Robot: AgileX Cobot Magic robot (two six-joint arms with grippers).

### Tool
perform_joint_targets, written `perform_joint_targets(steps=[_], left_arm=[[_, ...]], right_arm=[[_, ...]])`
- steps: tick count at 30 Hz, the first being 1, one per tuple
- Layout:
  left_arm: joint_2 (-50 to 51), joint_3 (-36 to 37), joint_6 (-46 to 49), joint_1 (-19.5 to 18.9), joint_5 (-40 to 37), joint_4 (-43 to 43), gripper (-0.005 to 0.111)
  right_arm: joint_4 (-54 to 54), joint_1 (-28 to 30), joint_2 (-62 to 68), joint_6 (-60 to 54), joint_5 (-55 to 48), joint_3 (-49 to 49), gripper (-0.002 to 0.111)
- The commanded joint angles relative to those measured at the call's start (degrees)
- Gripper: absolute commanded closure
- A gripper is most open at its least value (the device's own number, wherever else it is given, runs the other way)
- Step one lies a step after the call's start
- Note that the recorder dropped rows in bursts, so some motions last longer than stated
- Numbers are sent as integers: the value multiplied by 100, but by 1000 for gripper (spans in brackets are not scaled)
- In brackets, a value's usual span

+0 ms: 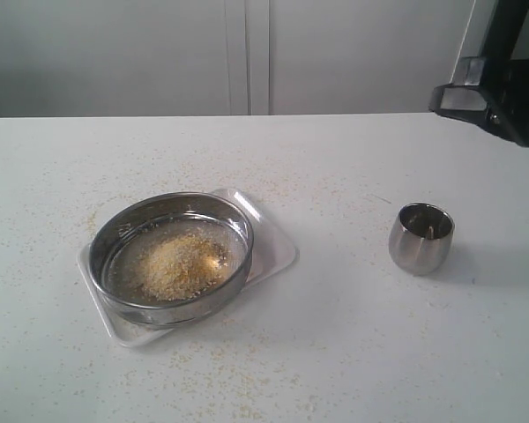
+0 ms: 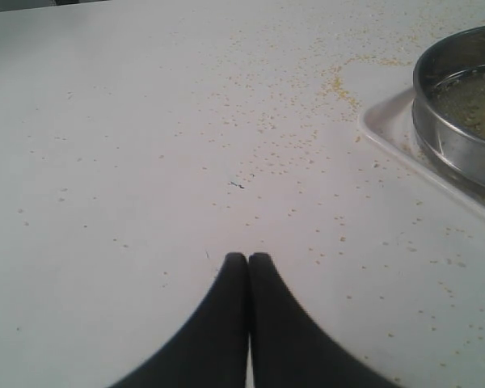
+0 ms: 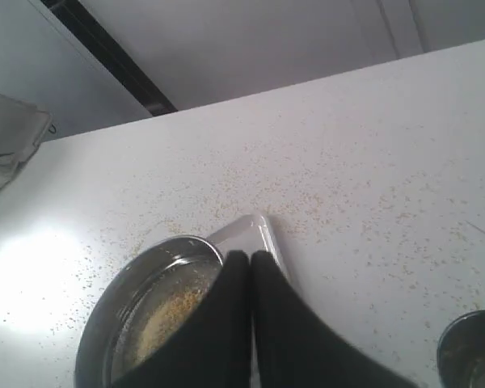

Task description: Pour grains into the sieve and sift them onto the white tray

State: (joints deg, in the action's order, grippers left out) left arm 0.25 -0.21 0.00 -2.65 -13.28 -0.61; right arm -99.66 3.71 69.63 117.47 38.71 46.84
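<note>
Steel sieve sits on the white tray on the left half of the table, with the grains heaped on its mesh. Your left gripper, low over the table near the tray's edge, is probably the nearer one. Both it and the right gripper, raised well apart from the sieve, have jaws pressed together, holding nothing.

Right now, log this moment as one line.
grains: in sieve | sieve: on white tray | cup: upright, apart | left gripper: shut, empty | right gripper: shut, empty
</note>
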Motion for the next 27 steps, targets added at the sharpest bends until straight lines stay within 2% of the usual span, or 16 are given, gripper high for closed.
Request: perform_joint_targets(steps=[1, 5, 12, 14, 18, 22, 25, 27], left_arm=[[-25, 21, 0, -13, -3, -53, 107], [-25, 21, 0, -13, -3, -53, 107], [-25, 21, 0, -13, -3, -53, 107], [-25, 21, 0, -13, -3, -53, 107], [-25, 21, 0, -13, -3, -53, 107], [-25, 21, 0, -13, -3, -53, 107], [-25, 21, 0, -13, -3, -53, 107], [-25, 21, 0, -13, -3, -53, 107]], right_arm=[[-29, 36, -281, 8, 17, 41, 108], [683, 36, -495, -994, -69, -59, 108], [3073, 36, -951, -3589, -1197, -741, 108], [3398, 36, -1093, -4065, -1570, -909, 108], [4719, 36, -1618, -5471, -2799, -1317, 108], [6020, -249, -2130, -7175, -4609, -1362, 108], [8342, -641, -2402, -9626, -5798, -1362, 108], [9449, -792, -2450, -10807, -6262, -1362, 108]])
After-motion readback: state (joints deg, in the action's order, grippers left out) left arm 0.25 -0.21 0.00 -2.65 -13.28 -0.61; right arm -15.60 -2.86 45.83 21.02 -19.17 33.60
